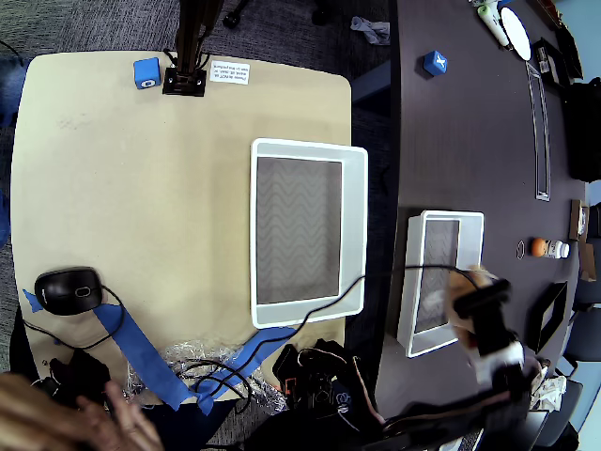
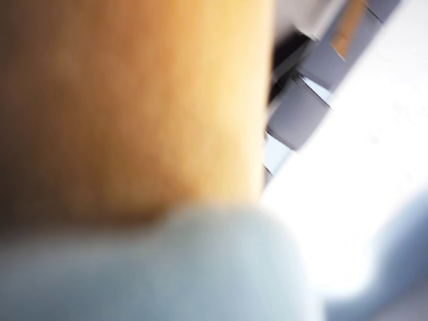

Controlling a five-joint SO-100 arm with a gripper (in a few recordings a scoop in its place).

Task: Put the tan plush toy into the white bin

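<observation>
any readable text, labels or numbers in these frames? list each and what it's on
None can be read.
White label on the tan table, overhead view: printed lines, too small to read.
Blue box and blue cube: white marks, not legible.
Wrist view: blurred, no text.

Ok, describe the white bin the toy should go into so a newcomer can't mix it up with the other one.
In the overhead view, find the tan tabletop left of the dark table. The white bin sits at its right edge, empty. It is the wider one, with a thick rim and a grey zigzag floor; the narrower white bin sits on the dark table.
</observation>
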